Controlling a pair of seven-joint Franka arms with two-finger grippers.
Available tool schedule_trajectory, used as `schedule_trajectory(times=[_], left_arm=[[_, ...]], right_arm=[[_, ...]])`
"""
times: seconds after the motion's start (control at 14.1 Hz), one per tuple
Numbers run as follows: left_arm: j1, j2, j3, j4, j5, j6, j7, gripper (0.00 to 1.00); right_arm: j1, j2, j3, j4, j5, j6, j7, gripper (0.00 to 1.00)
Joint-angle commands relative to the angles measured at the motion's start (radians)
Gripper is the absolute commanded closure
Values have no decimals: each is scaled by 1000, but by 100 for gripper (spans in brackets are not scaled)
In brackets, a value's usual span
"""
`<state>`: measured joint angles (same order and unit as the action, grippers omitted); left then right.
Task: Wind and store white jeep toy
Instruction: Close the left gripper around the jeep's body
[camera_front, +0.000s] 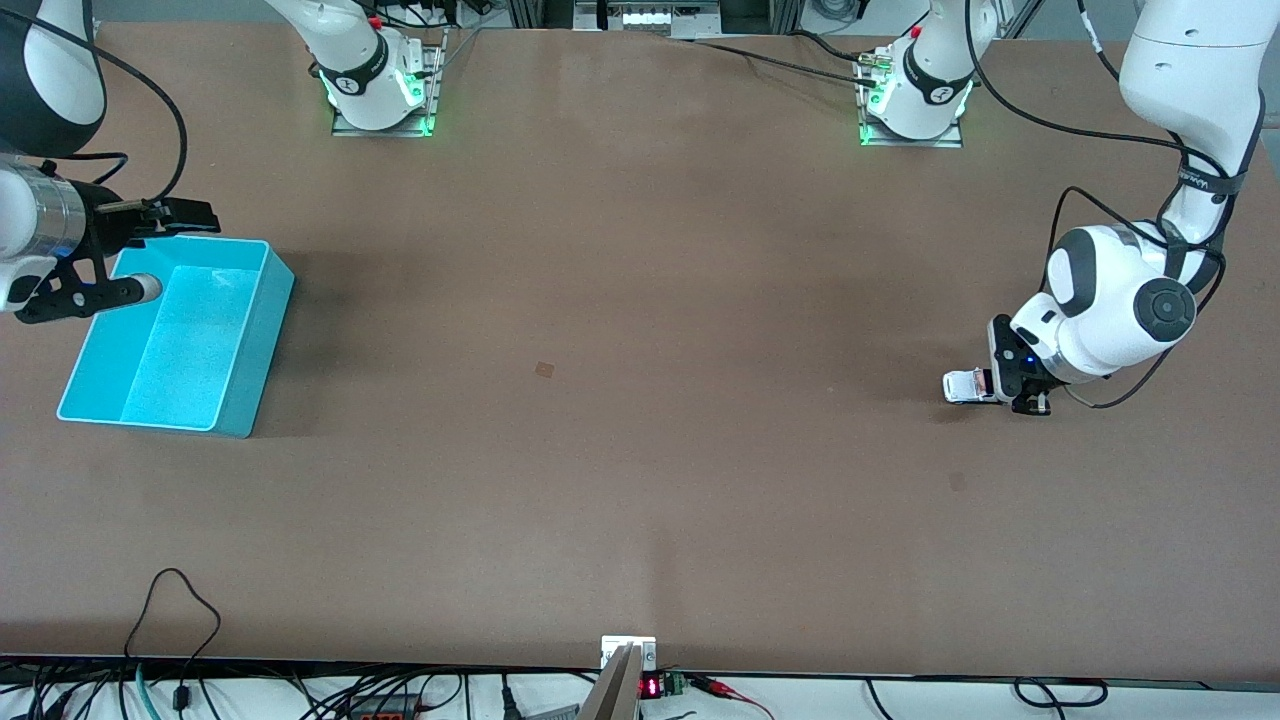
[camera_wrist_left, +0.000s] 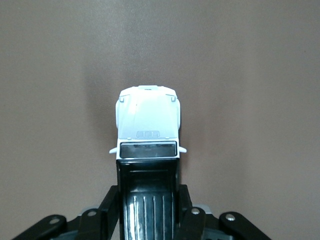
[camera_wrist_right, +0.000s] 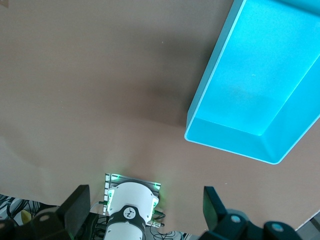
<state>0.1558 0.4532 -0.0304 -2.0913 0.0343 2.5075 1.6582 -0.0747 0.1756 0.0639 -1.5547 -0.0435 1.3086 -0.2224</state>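
Brown tabletop (camera_front: 640, 300) across the whole scene, matte and faintly scuffed, with the two arm bases along its upper edge and cables along the camera-side edge.

Left gripper (camera_front: 1018, 385) down at table level toward the left arm's end, fingers (camera_wrist_left: 111, 200) pressed in against the black rear flanks of the white jeep toy (camera_front: 968, 386), pinching it from both sides. Seen from the left wrist: black ribbed roof between the two fingers, white hood (camera_wrist_left: 148, 116) and windshield poking out past the fingertips, small side mirrors just clear of the grip. Toy level, wheels seemingly on the table, nose pointing toward the right arm's end. Whether it rests fully on the surface or sits a hair above it: cannot tell.

Right gripper (camera_front: 150, 250) up in the air over the rim of the cyan bin (camera_front: 250, 345), fingers (camera_wrist_right: 75, 207) spread wide with nothing between them, arm waiting. From the right wrist: bin interior (camera_wrist_right: 260, 95) bright cyan, nothing visible inside, and the right arm's own base with green lights on the table.

Bin toward the right arm's end, well apart from the toy, set at a slight angle to the table edge. Small dark square mark (camera_front: 544, 369) on the tabletop between bin and toy, closer to the bin.
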Motion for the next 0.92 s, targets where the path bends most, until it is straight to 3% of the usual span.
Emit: schedule_trajectory(times=[0.0, 0.35, 0.85], left_arm=[[13, -4, -13, -3, 19, -3, 12, 62], [13, -7, -13, -1, 19, -3, 8, 76], [17, -4, -13, -4, 18, -4, 12, 84]], right_arm=[[-2, 1, -1, 5, -6, -9, -15, 0], [-4, 8, -1, 5, -6, -9, -15, 0], [-5, 15, -3, 5, -6, -9, -15, 0]])
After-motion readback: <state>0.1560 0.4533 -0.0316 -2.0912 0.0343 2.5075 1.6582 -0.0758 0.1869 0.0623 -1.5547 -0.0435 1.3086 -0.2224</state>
